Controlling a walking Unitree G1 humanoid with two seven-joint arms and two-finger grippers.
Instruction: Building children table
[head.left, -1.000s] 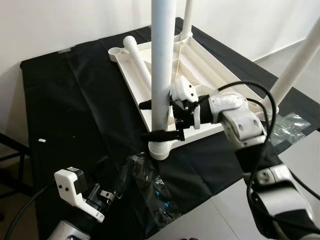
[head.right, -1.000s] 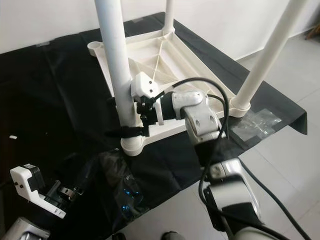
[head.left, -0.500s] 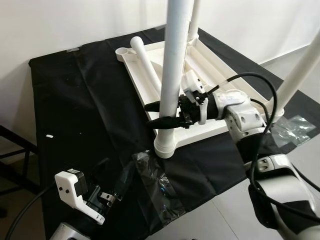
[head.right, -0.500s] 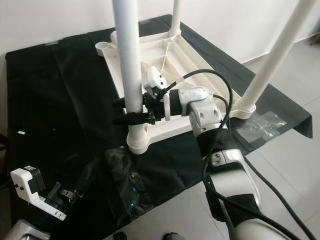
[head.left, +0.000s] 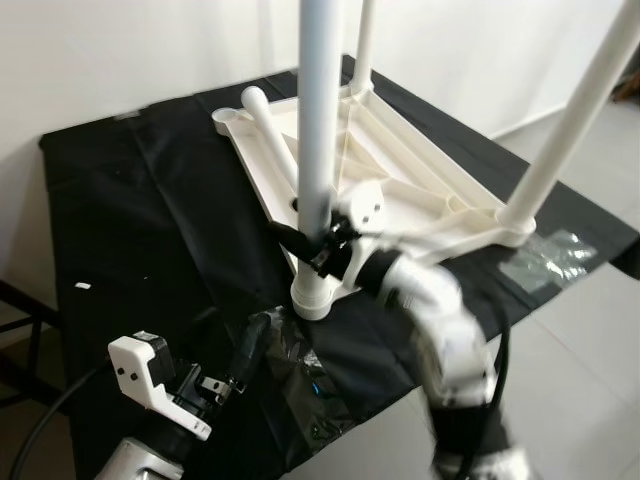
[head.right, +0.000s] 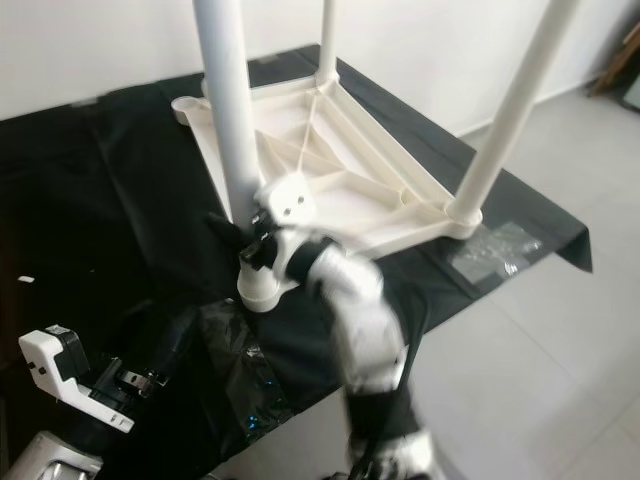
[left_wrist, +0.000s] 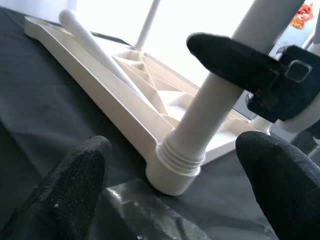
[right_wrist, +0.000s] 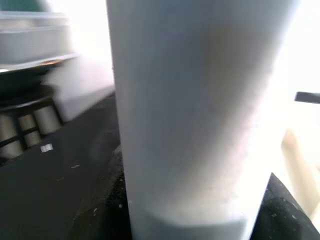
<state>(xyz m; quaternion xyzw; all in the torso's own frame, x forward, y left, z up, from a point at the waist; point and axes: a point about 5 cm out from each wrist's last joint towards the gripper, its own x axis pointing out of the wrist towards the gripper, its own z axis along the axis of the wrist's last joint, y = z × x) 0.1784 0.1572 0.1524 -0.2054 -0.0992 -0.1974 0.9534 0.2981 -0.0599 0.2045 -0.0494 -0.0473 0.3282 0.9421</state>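
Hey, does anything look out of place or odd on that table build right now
One thing: a loose white leg lies flat across the upside-down tabletop beside an empty corner socket, while three legs stand upright. Crumpled clear plastic wrap lies on the black cloth near the right gripper.

Head eyes look down on upturned table (head.left: 400, 180), wrist views close on near leg (left_wrist: 220, 100)

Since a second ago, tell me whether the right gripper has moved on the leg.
Yes. The right gripper has slid down the leg, closer to the socket, and its arm is blurred in motion.
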